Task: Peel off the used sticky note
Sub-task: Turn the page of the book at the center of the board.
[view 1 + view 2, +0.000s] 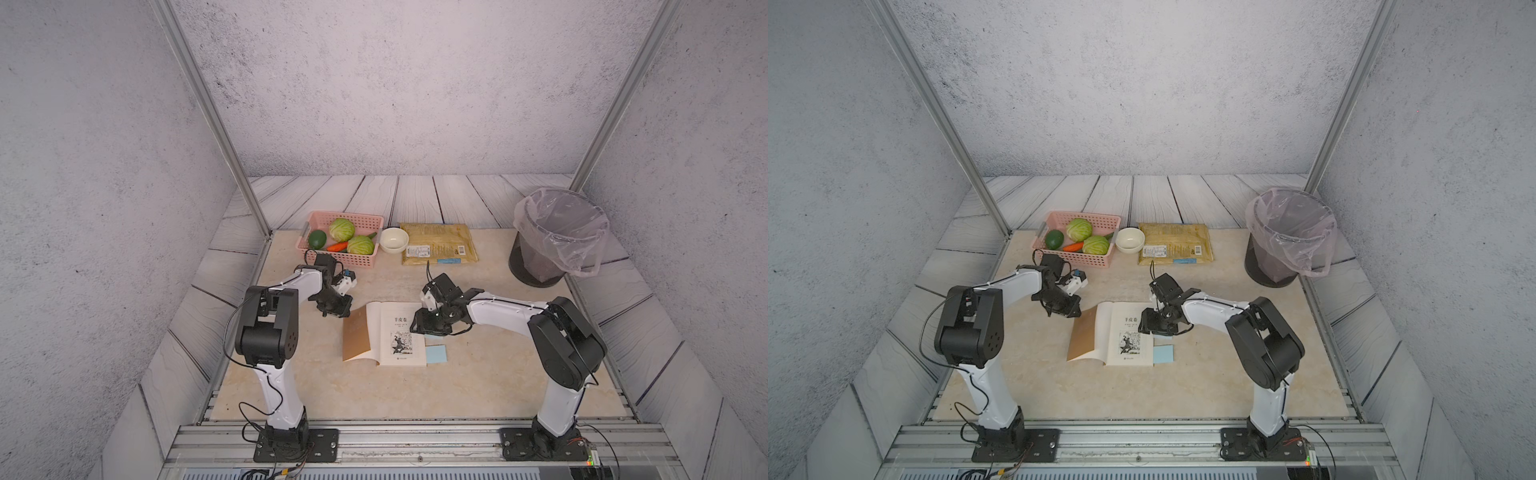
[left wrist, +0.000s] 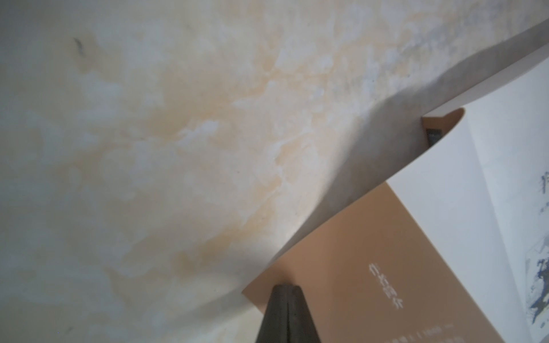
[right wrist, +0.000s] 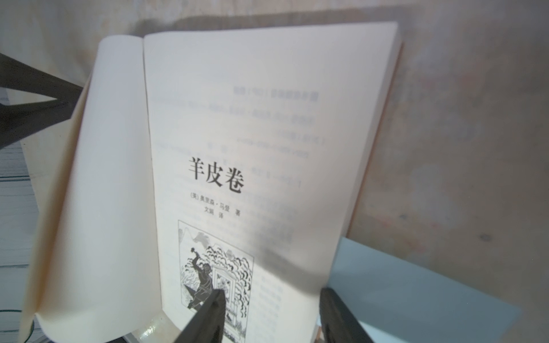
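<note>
Risk sits with the right gripper [image 3: 271,292]: jaws spread, straddling the outer page edge of the book [image 1: 399,336], blue sticky note [image 1: 436,354] poking out past that edge. I could nip the page instead. Left gripper [image 2: 286,289] pinches the cover [image 2: 356,252]; slipping, it flops shut.

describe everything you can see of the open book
The book is a paperback lying open on the table at its title page, white paper with black Chinese characters and a black-and-white drawing. Its brown cover is raised on the left arm's side, the shut left gripper pinching it near its far corner. A pale blue sticky note pokes out from its right edge. The right gripper hangs open over that edge; contact cannot be told.
</note>
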Motion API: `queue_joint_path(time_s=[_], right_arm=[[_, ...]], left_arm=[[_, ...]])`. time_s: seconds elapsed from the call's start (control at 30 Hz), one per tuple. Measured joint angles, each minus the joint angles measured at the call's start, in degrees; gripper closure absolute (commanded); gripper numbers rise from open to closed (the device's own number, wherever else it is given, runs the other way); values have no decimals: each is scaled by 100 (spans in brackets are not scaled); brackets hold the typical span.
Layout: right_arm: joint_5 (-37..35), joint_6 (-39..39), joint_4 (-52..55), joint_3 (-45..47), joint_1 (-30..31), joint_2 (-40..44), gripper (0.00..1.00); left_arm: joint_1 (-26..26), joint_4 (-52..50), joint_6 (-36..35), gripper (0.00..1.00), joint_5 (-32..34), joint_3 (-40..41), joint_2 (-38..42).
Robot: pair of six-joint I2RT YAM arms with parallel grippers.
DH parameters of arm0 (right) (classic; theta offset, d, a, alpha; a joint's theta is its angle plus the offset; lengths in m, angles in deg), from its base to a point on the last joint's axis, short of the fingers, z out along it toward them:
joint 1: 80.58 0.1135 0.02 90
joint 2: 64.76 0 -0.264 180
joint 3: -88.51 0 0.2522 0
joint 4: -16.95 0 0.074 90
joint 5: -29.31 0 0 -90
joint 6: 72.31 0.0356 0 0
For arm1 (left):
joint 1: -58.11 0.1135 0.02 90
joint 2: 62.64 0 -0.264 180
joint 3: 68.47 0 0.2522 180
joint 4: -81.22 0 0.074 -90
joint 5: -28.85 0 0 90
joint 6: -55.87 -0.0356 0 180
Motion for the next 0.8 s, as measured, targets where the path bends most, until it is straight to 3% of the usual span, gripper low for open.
queue_joint_path(time_s=[0.4,0.8], right_arm=[[354,221,-466,186,-17,4,44],[-455,-26,238,162,-11,107,44]], left_arm=[[0,0,0,95,2,0,0],[0,0,0,95,0,0,0]])
